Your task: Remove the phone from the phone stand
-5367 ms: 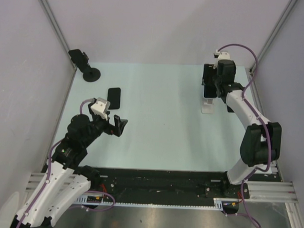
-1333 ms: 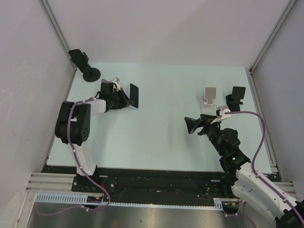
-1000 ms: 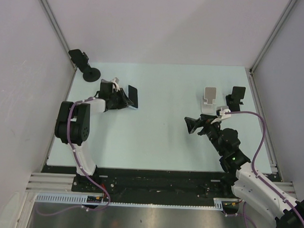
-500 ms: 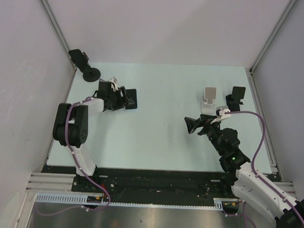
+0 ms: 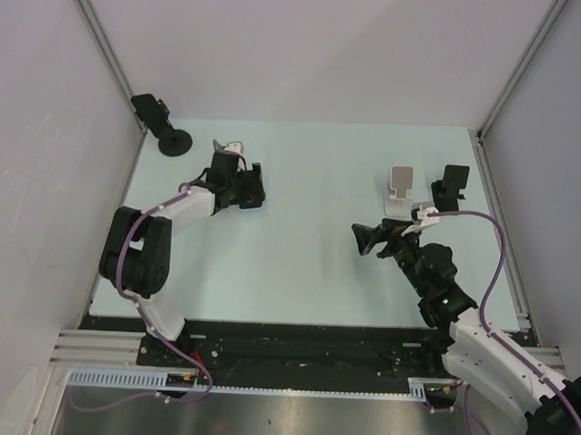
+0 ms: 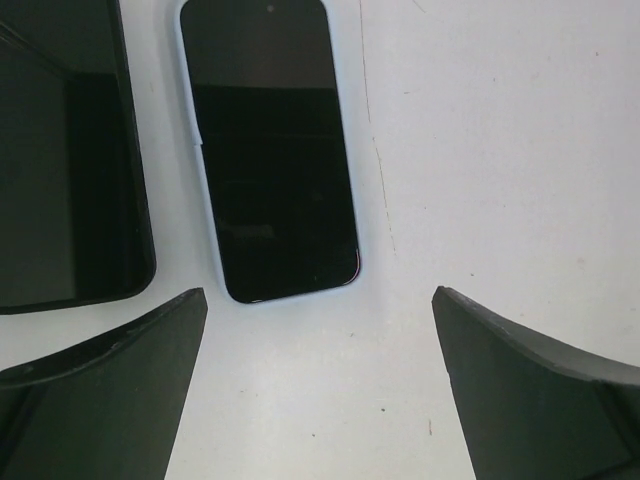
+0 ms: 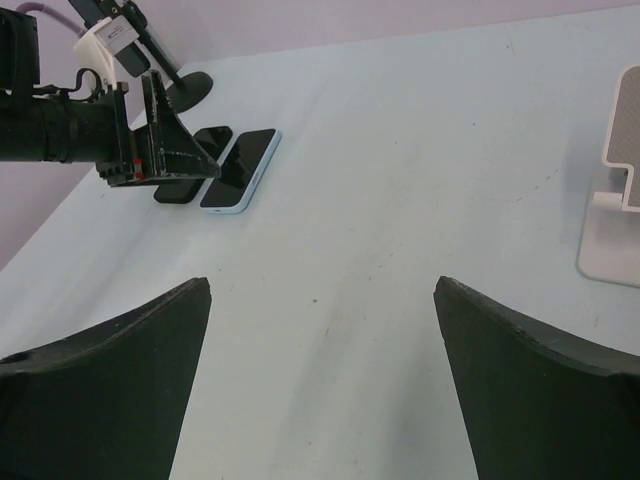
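Pale table [image 6: 500, 150] now bears the phone [image 6: 270, 150] flat, released by the left end effector [image 6: 315, 310], jaws spread.

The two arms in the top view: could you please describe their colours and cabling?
Both the left arm and right arm have white links with black joints, and a purple cable loops along each. The left gripper and right gripper are black, each with a white wrist piece.
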{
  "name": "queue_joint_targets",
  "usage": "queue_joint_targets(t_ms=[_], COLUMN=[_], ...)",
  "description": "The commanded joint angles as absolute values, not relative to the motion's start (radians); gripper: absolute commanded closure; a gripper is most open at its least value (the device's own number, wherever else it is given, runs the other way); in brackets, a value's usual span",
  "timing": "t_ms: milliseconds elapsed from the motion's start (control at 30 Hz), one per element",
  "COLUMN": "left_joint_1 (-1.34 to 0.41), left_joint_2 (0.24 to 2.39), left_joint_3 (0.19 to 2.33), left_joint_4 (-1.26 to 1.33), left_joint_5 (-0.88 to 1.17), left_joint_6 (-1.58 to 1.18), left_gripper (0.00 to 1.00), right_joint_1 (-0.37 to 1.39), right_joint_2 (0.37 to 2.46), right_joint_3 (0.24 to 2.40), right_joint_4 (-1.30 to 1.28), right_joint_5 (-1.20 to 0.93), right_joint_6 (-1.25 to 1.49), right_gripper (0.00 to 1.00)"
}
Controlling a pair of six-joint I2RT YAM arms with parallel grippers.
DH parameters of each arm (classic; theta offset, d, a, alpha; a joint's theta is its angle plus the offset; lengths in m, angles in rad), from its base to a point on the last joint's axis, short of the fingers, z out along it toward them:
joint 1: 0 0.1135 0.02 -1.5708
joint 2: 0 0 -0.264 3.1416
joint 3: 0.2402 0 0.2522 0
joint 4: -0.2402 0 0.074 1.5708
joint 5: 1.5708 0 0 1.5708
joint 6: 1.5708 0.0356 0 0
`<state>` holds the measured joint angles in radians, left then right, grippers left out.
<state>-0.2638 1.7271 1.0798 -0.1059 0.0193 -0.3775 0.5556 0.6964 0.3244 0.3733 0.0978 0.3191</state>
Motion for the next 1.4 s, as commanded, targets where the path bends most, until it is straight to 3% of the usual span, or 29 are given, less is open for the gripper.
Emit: queue_joint_targets(t_ms=[0,233,733,933,1067,1367], left_joint_1=[-0.325,-0.400,-0.387,-0.377,-0.367,-0.334], left_joint_2=[1.716,1.854,1.970,1.983,1.983,1.991], left_joint_3=[1.147,1.249,1.298,1.310,1.319,1.351], left_joint_4=[-0.169,-0.225,-0.285,-0.291,-0.296,-0.302], left_joint_5=[-0.196,-0.285,-0.308,-0.290,-0.284,-0.259], left_joint_6=[-0.314,-0.333,-0.393,-0.382,-0.376,-0.328], left_gripper=[0.00,0.00,0.02,0.16,0.30,0.37], right_joint_1=[0.554,0.552,0.554,0.554,0.554,0.554], right_joint_2=[0.701,0.707,0.709,0.709,0.707,0.712], right_joint_3=[0.322,0.322,0.322,0.321,0.322,0.322], right_joint_4=[0.425,0.425,0.423,0.423,0.423,0.425], right_joint_5=[0.107,0.110,0.112,0.109,0.109,0.106], right_joint_6=[0.314,0.310,0.308,0.308,0.307,0.307], right_gripper=[0.00,0.00,0.00,0.00,0.00,0.00])
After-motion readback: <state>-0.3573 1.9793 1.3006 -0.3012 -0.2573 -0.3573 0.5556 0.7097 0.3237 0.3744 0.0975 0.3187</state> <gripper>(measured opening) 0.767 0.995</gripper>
